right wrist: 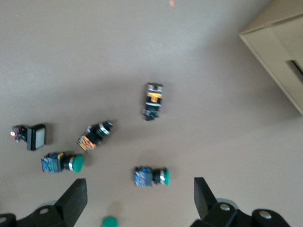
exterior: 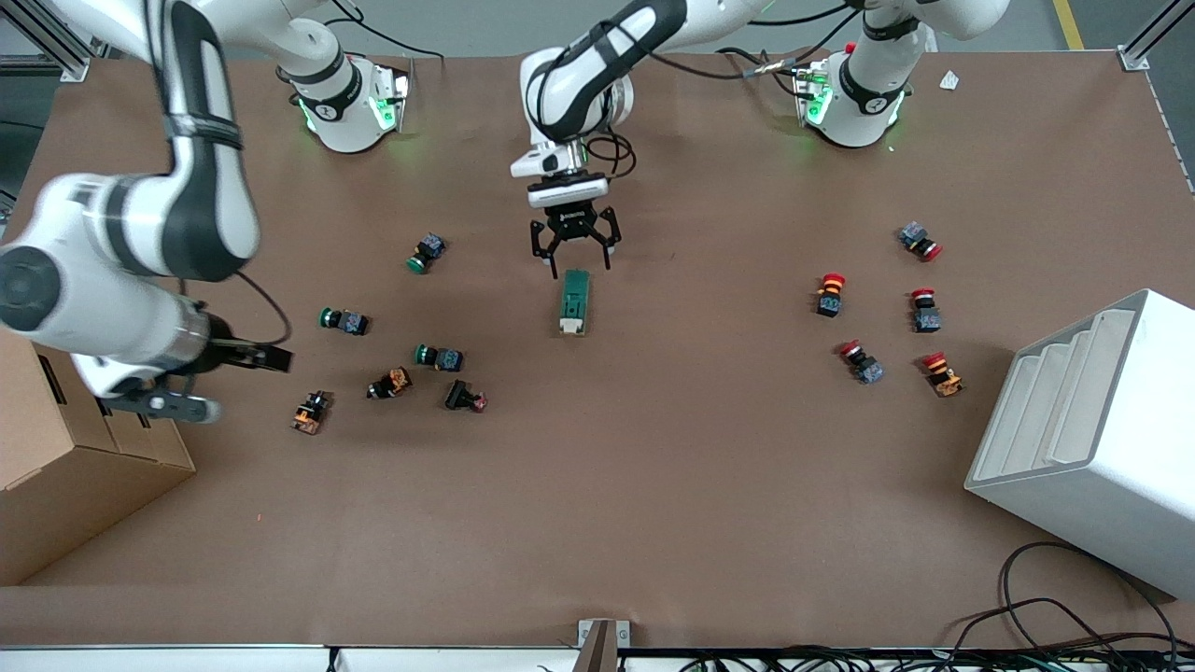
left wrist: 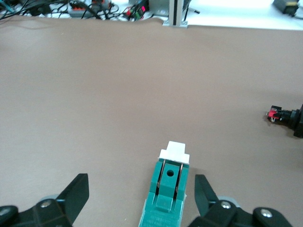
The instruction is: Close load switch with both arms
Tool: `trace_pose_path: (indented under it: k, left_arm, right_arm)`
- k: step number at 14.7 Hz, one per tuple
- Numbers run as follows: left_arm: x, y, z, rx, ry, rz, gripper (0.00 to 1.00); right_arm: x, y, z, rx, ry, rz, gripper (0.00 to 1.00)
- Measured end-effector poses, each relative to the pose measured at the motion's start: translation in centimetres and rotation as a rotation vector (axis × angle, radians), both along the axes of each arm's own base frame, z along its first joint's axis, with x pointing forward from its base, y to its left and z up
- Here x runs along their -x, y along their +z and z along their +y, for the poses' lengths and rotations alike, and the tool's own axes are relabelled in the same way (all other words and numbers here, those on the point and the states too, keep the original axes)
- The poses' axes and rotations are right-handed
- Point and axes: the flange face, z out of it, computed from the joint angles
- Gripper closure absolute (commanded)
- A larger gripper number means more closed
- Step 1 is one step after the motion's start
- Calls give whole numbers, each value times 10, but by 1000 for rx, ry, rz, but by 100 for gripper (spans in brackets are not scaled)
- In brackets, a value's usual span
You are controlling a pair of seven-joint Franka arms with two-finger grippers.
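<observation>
The brown counter (exterior: 653,485) carries a white stepped bin (exterior: 1092,439) at the left arm's end and a cardboard box (exterior: 56,467) at the right arm's end, both near the front camera. The right arm (exterior: 112,243) reaches out over the box's edge, and the right gripper (exterior: 219,378) hangs above the counter beside a cluster of green and orange pushbuttons (right wrist: 151,176), its fingers (right wrist: 71,201) released and spread wide with nothing between them. The left arm (exterior: 597,75) reaches down toward the middle of the counter, and the left gripper (exterior: 574,257) hovers low over the far end of the load switch (exterior: 574,301), fingers (left wrist: 75,194) released on either side of it without touching. The load switch lies flat mid-counter, its white lever end (left wrist: 174,152) pointing toward the front camera. Red pushbuttons (exterior: 878,317) lie scattered toward the left arm's end.
</observation>
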Motion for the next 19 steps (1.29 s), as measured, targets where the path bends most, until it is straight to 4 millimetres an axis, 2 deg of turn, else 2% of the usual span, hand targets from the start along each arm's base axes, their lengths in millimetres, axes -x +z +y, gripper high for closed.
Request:
trace_pose_path:
  k: [1,3,5,7,10,13,16,19]
  left_arm:
    - [-7,22,-2,-12,8,41,1]
    - [-34,69,7,-36,23,117,1]
    - [-79,120,31,-37,48,191,0]
    - [-127,168,63,-12,73,273,0]
    - [-195,233,129,-14,100,382,0]
    - [-248,283,203,-32,99,507,0]
    - [-285,313,274,26,88,587,0]
    - [-313,339,354,78,37,637,0]
  right_arm:
    - [-1,15,-10,-6,-3,16,0]
    - [-1,39,-24,-7,1,27,0]
    - [1,55,-37,-3,29,16,0]
    - [3,62,-50,-26,59,8,0]
    - [9,74,-65,-68,77,-7,0]
    - [19,93,-67,-60,93,-16,0]
    - [24,104,-60,-56,108,-23,0]
    - [24,105,-58,-54,113,-27,0]
